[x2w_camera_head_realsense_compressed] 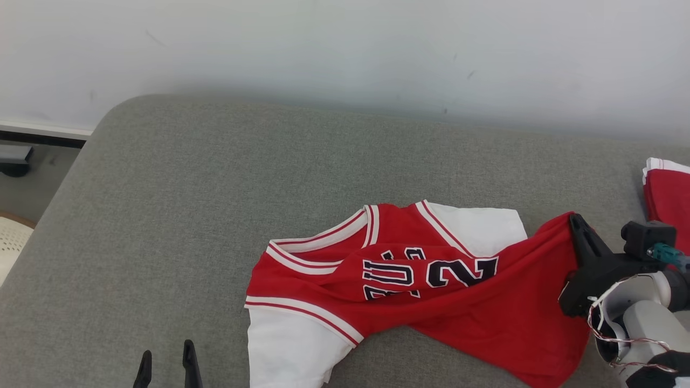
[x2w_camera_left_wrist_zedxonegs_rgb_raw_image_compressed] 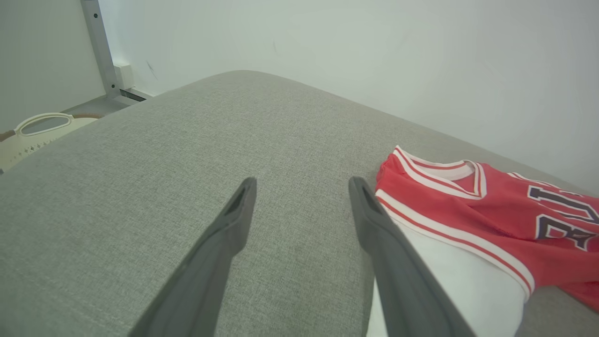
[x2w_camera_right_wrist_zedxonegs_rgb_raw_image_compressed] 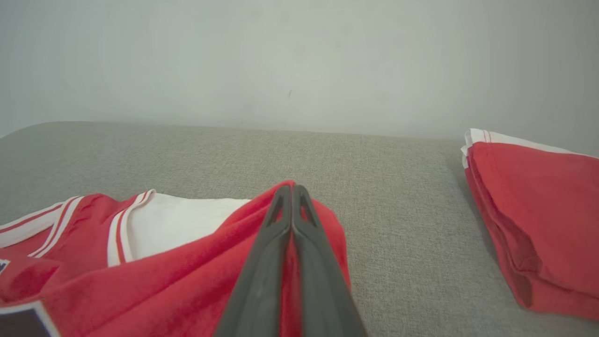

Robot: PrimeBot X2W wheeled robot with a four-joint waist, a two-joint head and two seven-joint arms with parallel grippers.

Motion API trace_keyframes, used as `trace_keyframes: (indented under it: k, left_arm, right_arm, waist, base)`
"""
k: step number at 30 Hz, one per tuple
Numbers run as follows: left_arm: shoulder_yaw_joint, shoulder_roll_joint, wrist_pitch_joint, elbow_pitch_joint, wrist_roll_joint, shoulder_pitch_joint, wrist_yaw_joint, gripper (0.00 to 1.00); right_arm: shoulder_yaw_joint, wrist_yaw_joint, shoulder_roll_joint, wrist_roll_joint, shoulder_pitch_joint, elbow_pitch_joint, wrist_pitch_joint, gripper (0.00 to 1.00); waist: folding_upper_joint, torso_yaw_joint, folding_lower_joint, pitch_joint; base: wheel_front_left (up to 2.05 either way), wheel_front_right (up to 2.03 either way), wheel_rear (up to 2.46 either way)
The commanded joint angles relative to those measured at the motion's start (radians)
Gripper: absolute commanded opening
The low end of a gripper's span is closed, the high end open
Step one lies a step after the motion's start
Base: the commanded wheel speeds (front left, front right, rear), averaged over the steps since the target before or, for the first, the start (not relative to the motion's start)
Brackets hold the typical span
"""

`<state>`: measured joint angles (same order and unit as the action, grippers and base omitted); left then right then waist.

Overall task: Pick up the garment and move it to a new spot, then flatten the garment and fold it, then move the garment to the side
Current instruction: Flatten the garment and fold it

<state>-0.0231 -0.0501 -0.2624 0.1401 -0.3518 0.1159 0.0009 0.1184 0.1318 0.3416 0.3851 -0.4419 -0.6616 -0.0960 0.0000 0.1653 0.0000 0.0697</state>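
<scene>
The garment (x2w_camera_head_realsense_compressed: 431, 280) is a red jersey with white sleeves and dark numbers, lying crumpled on the grey cushion (x2w_camera_head_realsense_compressed: 215, 188). My right gripper (x2w_camera_head_realsense_compressed: 578, 223) is shut on the garment's red hem at its right end, lifting that edge slightly. In the right wrist view the closed fingers (x2w_camera_right_wrist_zedxonegs_rgb_raw_image_compressed: 292, 196) pinch red cloth (x2w_camera_right_wrist_zedxonegs_rgb_raw_image_compressed: 187, 281). My left gripper (x2w_camera_head_realsense_compressed: 166, 364) is open at the bottom left, apart from the garment. The left wrist view shows that gripper (x2w_camera_left_wrist_zedxonegs_rgb_raw_image_compressed: 302, 187) with nothing between its fingers and the garment's white sleeve (x2w_camera_left_wrist_zedxonegs_rgb_raw_image_compressed: 468, 281) just beside the right finger.
A second red garment, folded, (x2w_camera_head_realsense_compressed: 668, 199) lies at the cushion's right edge, also in the right wrist view as a folded red pile (x2w_camera_right_wrist_zedxonegs_rgb_raw_image_compressed: 538, 215). A white wall (x2w_camera_head_realsense_compressed: 345, 48) backs the cushion. A cream basket (x2w_camera_left_wrist_zedxonegs_rgb_raw_image_compressed: 42, 128) stands on the floor at the left.
</scene>
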Motion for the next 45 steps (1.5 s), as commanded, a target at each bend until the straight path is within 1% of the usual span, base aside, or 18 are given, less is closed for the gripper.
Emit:
trace_keyframes:
  k: [1, 3, 4, 5, 8, 12, 18, 20, 22, 27, 32, 38, 45]
  left_arm:
    - [-0.001, -0.001, -0.003, 0.001, 0.005, -0.015, 0.0, 1.0]
    - [-0.004, -0.001, -0.003, 0.003, 0.006, -0.016, -0.001, 1.0]
    - [-0.003, -0.001, -0.003, 0.004, 0.006, -0.016, -0.001, 1.0]
    - [0.0, -0.001, -0.003, 0.004, 0.007, -0.016, 0.0, 1.0]
    - [0.008, -0.001, -0.003, 0.01, 0.01, -0.011, -0.005, 1.0]
    - [0.017, -0.001, -0.003, 0.015, 0.012, -0.005, -0.011, 1.0]
    - [0.026, -0.001, -0.003, 0.022, 0.021, 0.002, -0.02, 1.0]
    - [0.029, -0.001, -0.003, 0.025, 0.024, 0.007, -0.026, 1.0]
    - [0.03, -0.001, -0.003, 0.028, 0.029, 0.013, -0.033, 1.0]
    - [0.023, -0.001, -0.003, 0.06, 0.031, 0.022, -0.049, 1.0]
    - [-0.01, -0.001, -0.003, 0.108, 0.04, 0.024, -0.071, 1.0]
    - [-0.035, -0.001, -0.003, 0.172, 0.022, 0.004, -0.087, 1.0]
    - [-0.058, -0.001, -0.003, 0.258, 0.013, -0.033, -0.101, 1.0]
  right_arm:
    - [0.006, -0.002, -0.004, -0.005, -0.021, -0.023, -0.012, 0.0]
    - [0.023, -0.002, -0.009, -0.007, -0.048, -0.08, -0.032, 0.35]
    - [0.031, -0.002, -0.012, -0.005, -0.059, -0.1, -0.043, 0.75]
    - [0.038, -0.002, -0.016, 0.006, -0.071, -0.115, -0.057, 1.0]
    - [0.066, -0.002, -0.006, 0.036, -0.077, -0.148, -0.108, 1.0]
    - [0.07, -0.002, 0.021, 0.063, -0.037, -0.129, -0.146, 1.0]
    - [0.021, -0.002, 0.048, 0.106, 0.096, -0.002, -0.168, 1.0]
    - [-0.007, -0.002, 0.043, 0.108, 0.161, 0.057, -0.169, 1.0]
    - [-0.029, -0.002, 0.029, 0.096, 0.232, 0.112, -0.169, 1.0]
    - [-0.064, -0.002, -0.034, 0.079, 0.384, 0.22, -0.169, 1.0]
    - [-0.054, -0.002, -0.109, 0.079, 0.48, 0.273, -0.156, 1.0]
    - [-0.052, -0.003, -0.151, 0.073, 0.503, 0.28, -0.147, 1.0]
    - [-0.054, -0.003, -0.164, 0.063, 0.469, 0.253, -0.131, 1.0]
  waist:
    - [0.0, 0.003, 0.0, 0.002]
    - [0.0, 0.0, 0.0, 0.003]
    - [0.0, -0.003, 0.0, 0.003]
    - [0.0, -0.008, 0.0, 0.003]
    - [0.0, -0.032, 0.0, -0.001]
    - [0.0, -0.061, 0.0, -0.011]
    - [0.0, -0.094, 0.0, -0.026]
    - [0.0, -0.101, 0.0, -0.031]
    - [0.0, -0.106, 0.0, -0.033]
    - [0.0, -0.106, 0.0, -0.035]
    - [0.0, -0.099, 0.0, -0.024]
    - [0.0, -0.096, 0.0, -0.014]
    - [0.0, -0.093, 0.0, -0.003]
  base:
    - [0.0, 0.0, 0.0]
    - [0.0, 0.0, 0.0]
    - [0.0, 0.0, 0.0]
    - [0.0, 0.0, 0.0]
    - [0.0, 0.0, 0.0]
    - [0.0, 0.0, 0.0]
    - [0.0, 0.0, 0.0]
    - [0.0, 0.0, 0.0]
    - [0.0, 0.0, 0.0]
    - [0.0, 0.0, 0.0]
    - [0.0, 0.0, 0.0]
    - [0.0, 0.0, 0.0]
    - [0.0, 0.0, 0.0]
